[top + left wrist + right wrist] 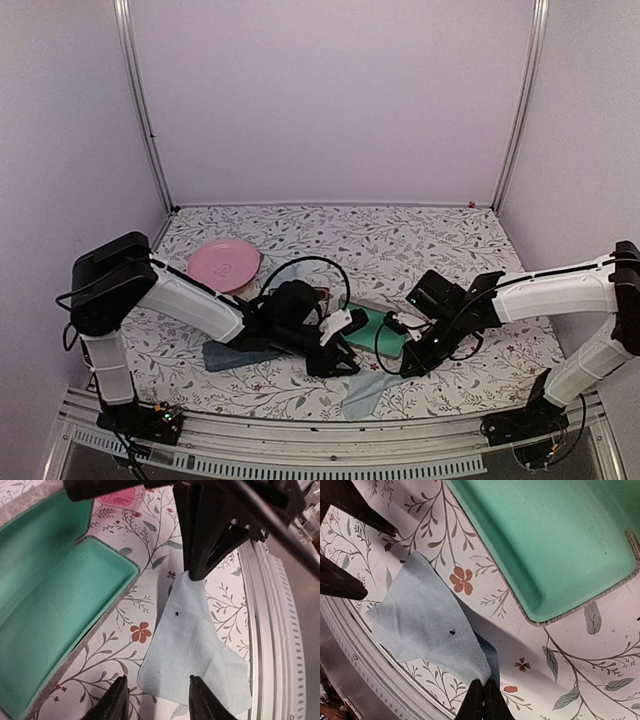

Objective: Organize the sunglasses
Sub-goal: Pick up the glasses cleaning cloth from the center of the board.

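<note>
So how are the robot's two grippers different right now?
The left gripper has its fingers apart; the right gripper has its fingers pressed together. The left gripper holds nothing, poised at the wide end of the cloth; the right gripper pinches the cloth's narrow corner. Both are black, and both are at the same pale blue cloth.

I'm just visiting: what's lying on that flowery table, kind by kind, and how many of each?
Pink plate: 1
Open glasses case, green inside: 1
Blue cloths: 3, two pale cloths and a darker cloth
Pink glasses, barely seen: 1
Total: 6; the arms may hide more.
</note>
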Controlling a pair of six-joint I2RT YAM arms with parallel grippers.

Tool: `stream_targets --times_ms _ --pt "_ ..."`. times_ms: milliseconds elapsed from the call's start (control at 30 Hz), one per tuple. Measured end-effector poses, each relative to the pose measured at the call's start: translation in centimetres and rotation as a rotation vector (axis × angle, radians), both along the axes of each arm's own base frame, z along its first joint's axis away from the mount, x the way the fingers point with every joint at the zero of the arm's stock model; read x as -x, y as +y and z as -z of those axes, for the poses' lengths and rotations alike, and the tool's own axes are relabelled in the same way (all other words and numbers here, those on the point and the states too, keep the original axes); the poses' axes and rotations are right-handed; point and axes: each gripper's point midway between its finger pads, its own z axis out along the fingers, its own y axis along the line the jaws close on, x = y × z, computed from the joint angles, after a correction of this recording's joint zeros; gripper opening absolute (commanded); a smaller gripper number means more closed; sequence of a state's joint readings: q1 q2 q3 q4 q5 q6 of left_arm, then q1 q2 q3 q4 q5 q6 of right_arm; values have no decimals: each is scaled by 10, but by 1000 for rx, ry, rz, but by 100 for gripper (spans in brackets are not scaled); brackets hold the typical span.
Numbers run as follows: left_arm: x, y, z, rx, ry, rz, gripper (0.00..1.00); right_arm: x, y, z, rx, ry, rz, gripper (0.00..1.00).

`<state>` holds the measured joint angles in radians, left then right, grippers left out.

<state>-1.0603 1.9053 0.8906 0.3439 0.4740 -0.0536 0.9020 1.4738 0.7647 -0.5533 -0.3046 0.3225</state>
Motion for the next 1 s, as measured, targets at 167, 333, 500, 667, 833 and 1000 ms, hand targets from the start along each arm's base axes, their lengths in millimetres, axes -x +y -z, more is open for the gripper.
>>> stream_targets --times_ms 167,333,500,667,833,1000 --pt "1 -3 9 -31 2 24 38 0 0 -3 -6 -3 8 7" --pt "0 -8 12 -40 -11 40 35 0 0 -3 -6 -2 12 7" --pt "3 -9 27 -81 -28 60 34 0 -1 -2 -6 0 13 7" --pt "3 -11 28 -103 -67 68 31 0 0 -2 -6 -1 13 7" --pt "3 -13 30 -122 -117 73 27 0 -1 -2 -6 0 13 7" --pt "2 -14 31 -134 -165 73 21 0 0 -4 -12 -5 13 7"
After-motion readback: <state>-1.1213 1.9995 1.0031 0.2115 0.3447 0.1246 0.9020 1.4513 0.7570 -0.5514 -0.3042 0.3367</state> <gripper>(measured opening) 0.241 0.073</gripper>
